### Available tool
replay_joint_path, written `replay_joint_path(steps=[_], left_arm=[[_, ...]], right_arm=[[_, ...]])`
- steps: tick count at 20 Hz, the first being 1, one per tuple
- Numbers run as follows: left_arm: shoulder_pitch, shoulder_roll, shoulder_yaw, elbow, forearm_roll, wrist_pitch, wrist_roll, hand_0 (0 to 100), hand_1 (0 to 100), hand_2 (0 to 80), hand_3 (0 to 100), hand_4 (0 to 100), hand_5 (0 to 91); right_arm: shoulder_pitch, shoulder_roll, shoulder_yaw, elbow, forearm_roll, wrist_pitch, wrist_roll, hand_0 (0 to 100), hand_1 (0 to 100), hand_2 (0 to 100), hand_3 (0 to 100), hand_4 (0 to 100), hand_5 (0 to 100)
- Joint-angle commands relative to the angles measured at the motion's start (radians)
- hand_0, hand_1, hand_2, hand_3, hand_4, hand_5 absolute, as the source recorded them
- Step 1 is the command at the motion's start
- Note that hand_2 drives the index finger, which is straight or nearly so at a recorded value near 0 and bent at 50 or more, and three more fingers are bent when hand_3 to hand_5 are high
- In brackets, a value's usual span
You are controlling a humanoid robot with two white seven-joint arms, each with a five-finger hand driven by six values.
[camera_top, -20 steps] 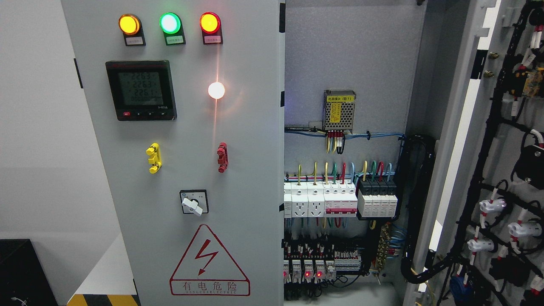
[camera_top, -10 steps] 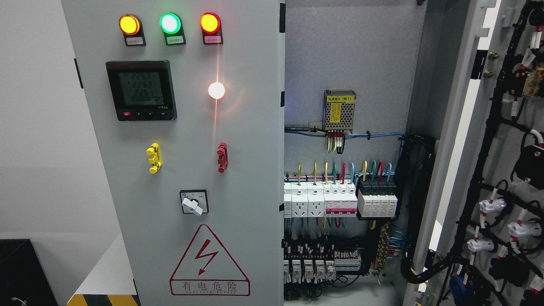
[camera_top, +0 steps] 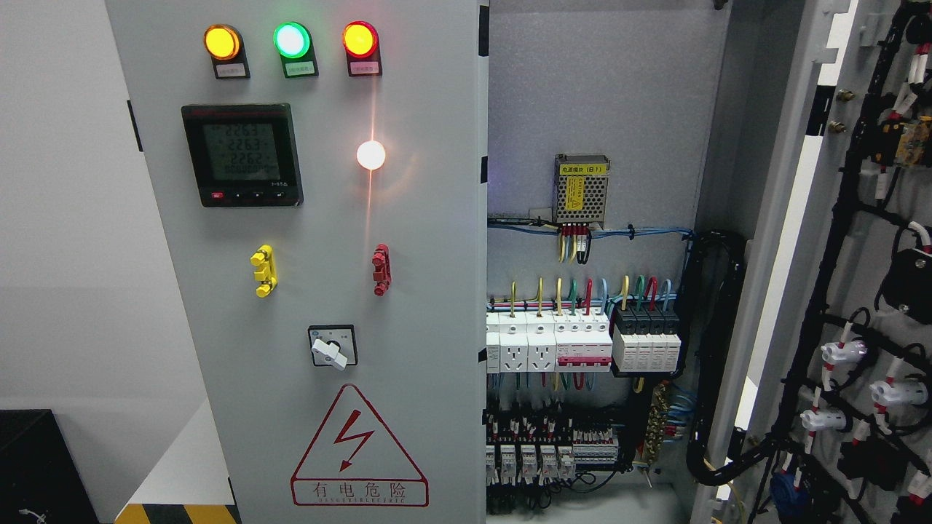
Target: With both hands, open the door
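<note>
At right, right door (camera_top: 837, 291) swung open, left door (camera_top: 306, 291) closed, no hands visible.

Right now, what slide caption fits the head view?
Electrical cabinet: right door swung open exposing breakers, left door shut, no robot hand visible.

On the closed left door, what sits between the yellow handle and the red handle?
Nothing: in the head view, bare grey panel of the left door runs between the yellow handle and the red handle.

Even, bright light; focus is sharp throughout. The white lamp (camera_top: 370, 154) blooms, throwing a vertical glare streak on the grey door (camera_top: 429, 291). The cabinet interior (camera_top: 597, 94) sits slightly dimmer.
</note>
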Motion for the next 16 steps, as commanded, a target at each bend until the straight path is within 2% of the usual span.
replay_joint_path(steps=[1, 6, 8, 13, 16], left_arm=[[-0.011, -0.054, 0.322, 0.232, -0.159, 0.002, 0.000, 0, 0, 0.0, 0, 0, 0.0], [-0.026, -0.054, 0.340, 0.268, -0.175, 0.003, 0.002, 0, 0, 0.0, 0, 0, 0.0], [-0.027, -0.064, 0.340, 0.269, -0.172, 0.003, 0.003, 0, 0, 0.0, 0, 0, 0.0], [-0.029, -0.078, 0.338, 0.268, -0.172, 0.002, 0.013, 0, 0, 0.0, 0, 0, 0.0], [-0.029, -0.080, 0.337, 0.265, -0.169, -0.001, 0.013, 0, 0, 0.0, 0, 0, 0.0]], right_arm=[[0.010, -0.003, 0.002, -0.064, -0.001, 0.000, 0.000, 19, 0, 0, 0, 0, 0], [0.020, -0.018, 0.000, -0.168, 0.000, -0.001, 0.000, 19, 0, 0, 0, 0, 0], [0.041, -0.041, 0.000, -0.196, 0.000, 0.000, -0.002, 19, 0, 0, 0, 0, 0], [0.044, -0.070, 0.000, -0.207, 0.000, -0.001, -0.006, 19, 0, 0, 0, 0, 0], [0.047, -0.090, 0.000, -0.264, 0.000, 0.000, -0.006, 19, 0, 0, 0, 0, 0]])
